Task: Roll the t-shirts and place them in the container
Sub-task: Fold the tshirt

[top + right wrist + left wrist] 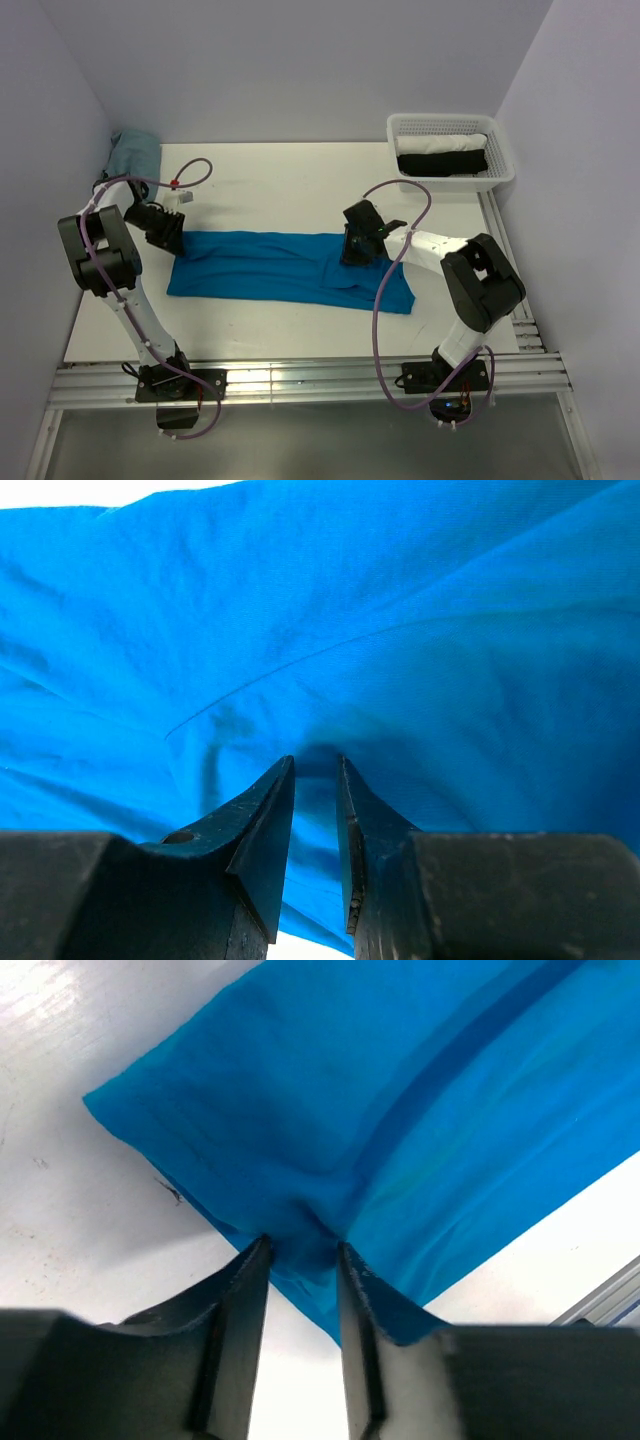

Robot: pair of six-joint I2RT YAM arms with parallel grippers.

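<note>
A bright blue t-shirt [280, 265] lies folded into a long flat strip across the middle of the white table. My left gripper [172, 240] sits at its left end. In the left wrist view its jaws [300, 1245] pinch a bunched bit of the t-shirt [400, 1090] at the edge near a corner. My right gripper [355, 255] bears down on the right part of the strip, short of the sleeve end. In the right wrist view, the right gripper [315, 762] has a small ridge of the t-shirt [350, 610] gathered between its narrow-set fingers.
A white mesh basket [460, 184] stands at the back right and holds a rolled white garment [440, 143] and a rolled black one [440, 163]. A pale teal cloth [135, 152] lies heaped in the back left corner. Metal rails [300, 380] run along the near edge.
</note>
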